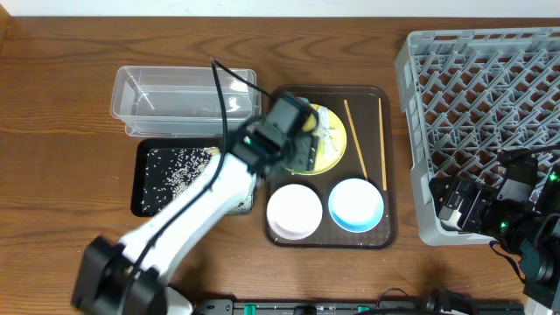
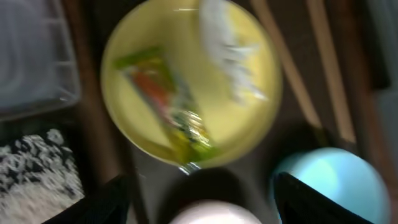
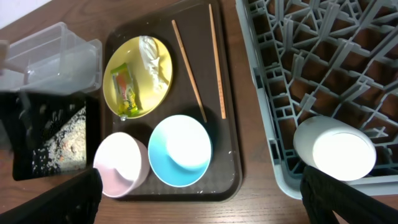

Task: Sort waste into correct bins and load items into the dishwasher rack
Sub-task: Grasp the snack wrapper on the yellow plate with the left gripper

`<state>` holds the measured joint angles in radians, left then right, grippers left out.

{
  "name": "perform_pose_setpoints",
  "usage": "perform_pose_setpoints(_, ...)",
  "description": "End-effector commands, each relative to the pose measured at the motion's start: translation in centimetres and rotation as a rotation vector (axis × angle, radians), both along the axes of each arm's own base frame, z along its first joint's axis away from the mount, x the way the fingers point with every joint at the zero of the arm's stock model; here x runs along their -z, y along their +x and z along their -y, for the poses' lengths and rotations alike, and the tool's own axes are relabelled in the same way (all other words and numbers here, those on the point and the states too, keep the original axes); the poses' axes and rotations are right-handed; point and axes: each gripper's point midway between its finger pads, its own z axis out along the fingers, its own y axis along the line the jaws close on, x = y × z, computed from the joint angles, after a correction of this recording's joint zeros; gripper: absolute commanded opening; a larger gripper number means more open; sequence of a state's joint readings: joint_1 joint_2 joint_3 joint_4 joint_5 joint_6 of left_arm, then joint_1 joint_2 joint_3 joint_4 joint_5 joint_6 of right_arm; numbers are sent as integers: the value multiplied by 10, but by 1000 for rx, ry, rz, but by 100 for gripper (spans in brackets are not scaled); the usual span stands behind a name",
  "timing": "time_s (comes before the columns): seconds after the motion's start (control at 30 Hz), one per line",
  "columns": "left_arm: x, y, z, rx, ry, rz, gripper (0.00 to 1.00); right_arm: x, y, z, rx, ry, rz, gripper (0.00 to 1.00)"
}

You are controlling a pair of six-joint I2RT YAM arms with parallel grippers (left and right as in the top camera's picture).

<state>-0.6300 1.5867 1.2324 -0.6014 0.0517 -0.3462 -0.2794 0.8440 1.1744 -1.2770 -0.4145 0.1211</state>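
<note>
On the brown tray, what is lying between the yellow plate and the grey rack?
Two chopsticks lie there on the tray, between plate and rack; the right wrist view shows it best.

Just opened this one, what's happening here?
The left gripper hovers open over the round yellow-green plate, where the green-and-orange snack wrapper and crumpled white paper lie. Rice scraps already sit in the shallow black tray. The white bowl, light blue bowl and two wooden chopsticks are on the dark brown serving tray, not yet racked. The right gripper is open by the grey lattice rack, holding nothing.
</note>
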Motion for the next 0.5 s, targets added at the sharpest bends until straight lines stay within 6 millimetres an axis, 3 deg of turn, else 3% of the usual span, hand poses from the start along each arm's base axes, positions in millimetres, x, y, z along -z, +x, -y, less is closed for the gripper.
perform_pose_setpoints(0.0, 40, 14, -4, 51, 58, -58, 75, -3, 1, 1, -1, -8, 13, 99)
perform_pose_setpoints(0.23, 88, 24, 4, 58, 78, -113, 74, -3, 1, 1, -1, -8, 12, 99)
perform_pose_setpoints(0.4, 108, 28, 7, 57, 87, -129, 53, -3, 1, 2, -1, -8, 11, 99)
perform_pose_setpoints(0.47, 115, 26, 6, 57, 98, -145, 49, -3, 1, 2, -1, -8, 11, 99)
